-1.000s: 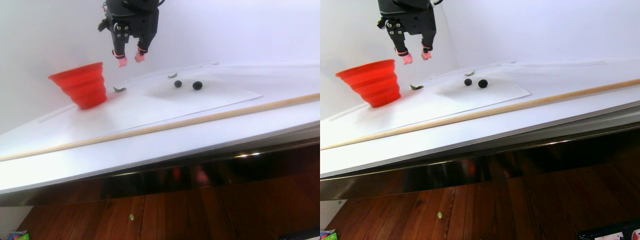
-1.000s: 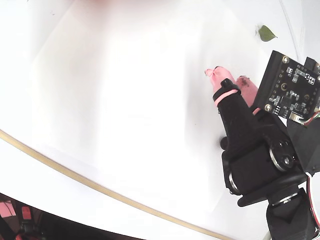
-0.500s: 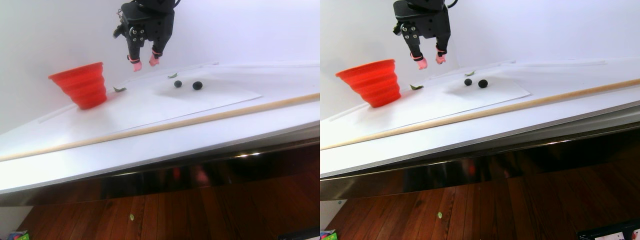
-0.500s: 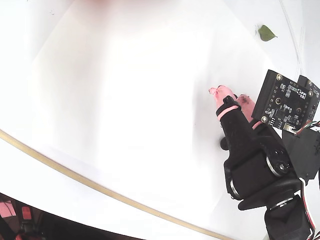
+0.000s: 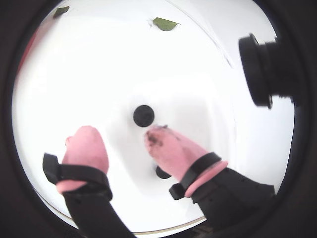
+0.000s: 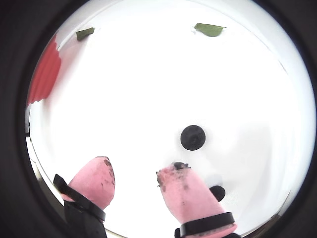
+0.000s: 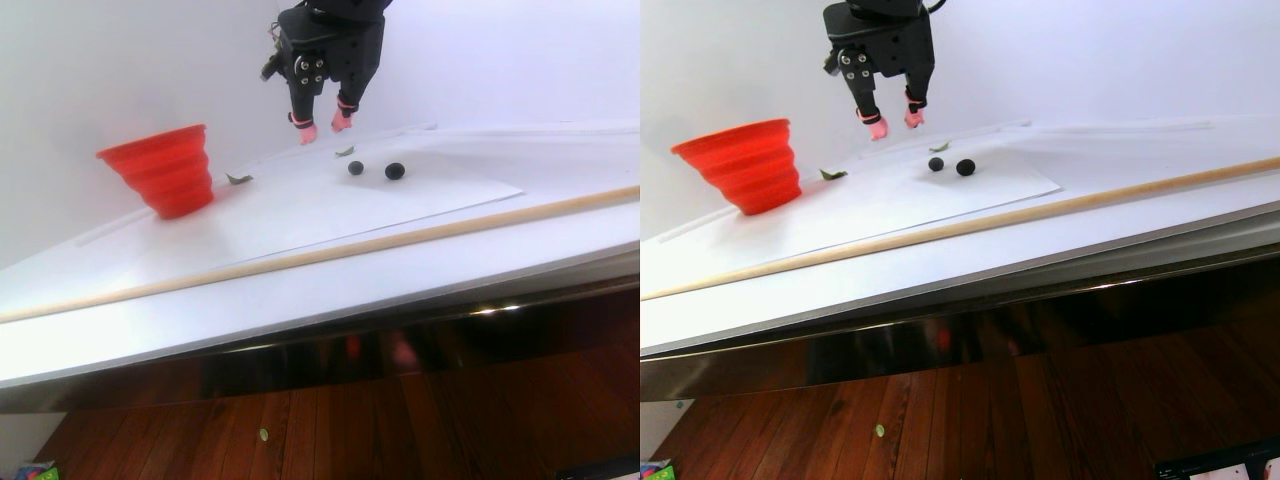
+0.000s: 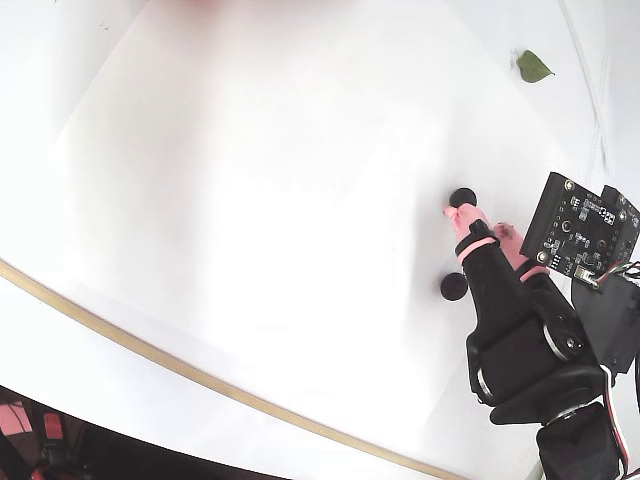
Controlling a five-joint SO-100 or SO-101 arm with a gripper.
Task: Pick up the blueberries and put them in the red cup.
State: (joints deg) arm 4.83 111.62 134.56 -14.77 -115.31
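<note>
The gripper (image 7: pixel 321 130), jaws apart and empty, has swung right from beside the red cup (image 7: pixel 163 168) and dropped toward two blueberries (image 7: pixel 356 168) (image 7: pixel 395 171) lying on the white sheet (image 8: pixel 250 200), right of the cup in the stereo pair view.

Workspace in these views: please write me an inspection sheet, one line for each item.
Surface: white table, white sheet on it.
Job's things: two blueberries loose on the sheet, one ahead of the claw, one beside its finger; red cup upright, contents not visible.
Clutter: two green leaves; wooden rod.
Claw: open, empty, above the sheet, pink tips smudged dark.
Cables: thin wires by the circuit board.
Surroundings: white wall, wooden floor.
</note>
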